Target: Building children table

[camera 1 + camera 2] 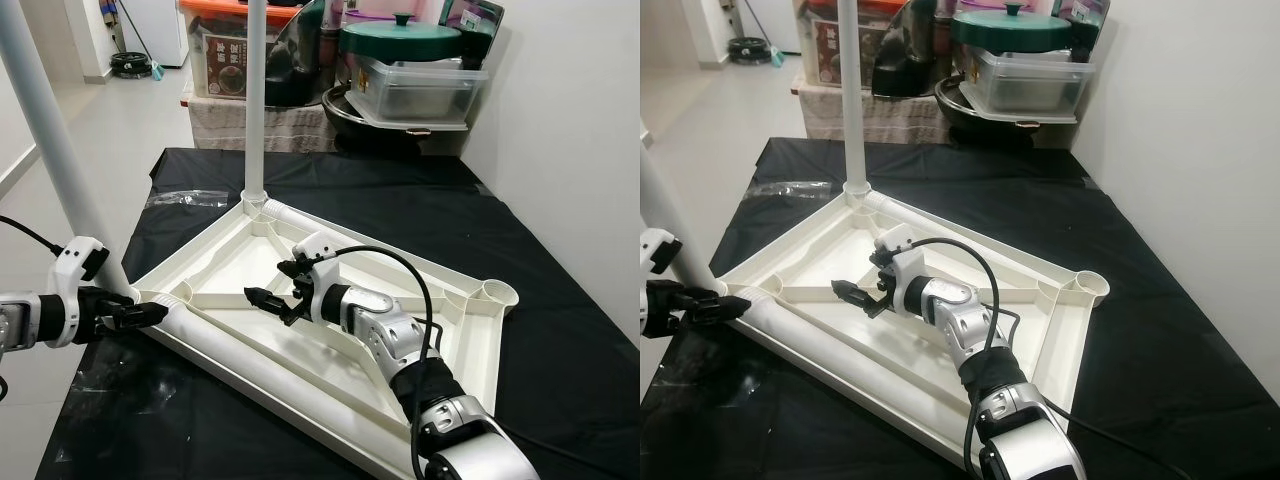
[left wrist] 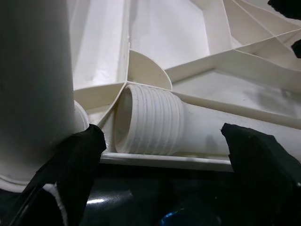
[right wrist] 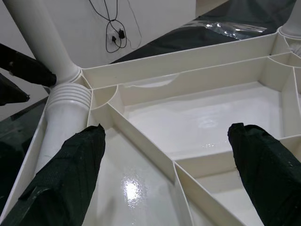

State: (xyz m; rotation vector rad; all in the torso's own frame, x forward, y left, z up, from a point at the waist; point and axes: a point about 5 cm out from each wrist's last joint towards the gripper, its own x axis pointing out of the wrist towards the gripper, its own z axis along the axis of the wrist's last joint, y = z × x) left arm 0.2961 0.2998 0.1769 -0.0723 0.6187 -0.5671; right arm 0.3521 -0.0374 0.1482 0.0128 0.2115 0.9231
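Left eye view: a white tabletop (image 1: 440, 330) lies upside down, ribs showing, on a black cloth (image 1: 560, 300). One white leg (image 1: 256, 100) stands upright in the corner socket at 12 o'clock; a second leg (image 1: 55, 140) rises from the corner at 9 o'clock. A third, loose leg (image 1: 260, 365) lies along the near edge. The left gripper (image 1: 140, 314) sits at that 9 o'clock corner. The right gripper (image 1: 268, 300) hovers over the tabletop's middle, fingers parted. A green-lidded pot (image 1: 400, 40) sits behind.

Right eye view: the empty socket (image 1: 1087, 287) at 3 o'clock shows plainly.

Left wrist view: spread fingertips (image 2: 80, 155) flank the lying leg's threaded end (image 2: 150, 120), one touching the standing leg.

Right wrist view: fingers (image 3: 70, 174) wide apart above the ribs, holding nothing.
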